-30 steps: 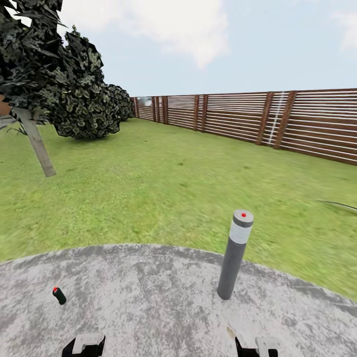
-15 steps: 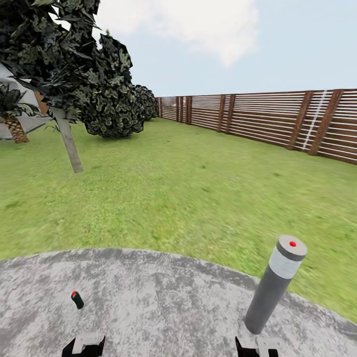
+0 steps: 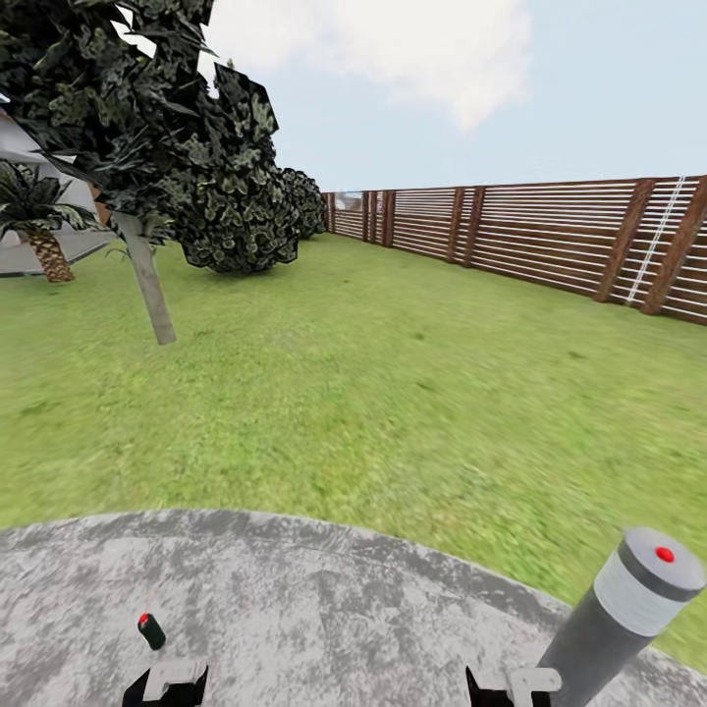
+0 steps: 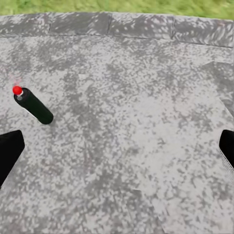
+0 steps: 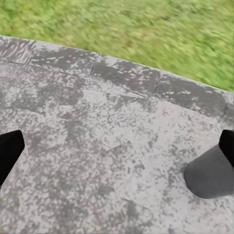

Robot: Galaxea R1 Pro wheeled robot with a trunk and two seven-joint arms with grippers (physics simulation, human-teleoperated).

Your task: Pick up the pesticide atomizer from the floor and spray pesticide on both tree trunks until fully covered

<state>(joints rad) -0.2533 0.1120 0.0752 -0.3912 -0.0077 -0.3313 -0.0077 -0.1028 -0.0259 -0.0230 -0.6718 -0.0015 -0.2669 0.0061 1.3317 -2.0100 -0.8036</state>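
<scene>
- Grey speckled paving (image 3: 324,599) seen across the foot of the head view, with the green lawn (image 3: 393,393) beyond it and the brown slat fence (image 3: 550,241) along the far right side.
- Pesticide atomizer (image 3: 150,631) spotted standing on that paving, dark body and red tip, just ahead of the left gripper (image 3: 165,684); right gripper (image 3: 513,684) showing at the bottom edge, near a grey bollard (image 3: 619,619) with a red dot on its cap.
- Pale, leaning trunk (image 3: 149,285) under a dark leafy crown (image 3: 128,128) noted far off at the left, well apart from the robot; scaly palm (image 3: 39,231) further left, not a target.
- Left wrist view: atomizer (image 4: 33,105) standing upright on the paving, off to one side of the line between the fingers (image 4: 9,153); fingers wide apart, nothing held.
- Right wrist view: dark fingers (image 5: 9,151) likewise apart and empty, over paving near the grass edge, the bollard's base (image 5: 209,175) close by one fingertip.
- Judged as the approach before the pick-up: best done by shifting the left gripper sideways until the can sat centred, then lowering slowly with the fingers either side of the upright body, since a standing can could tip if nudged.
</scene>
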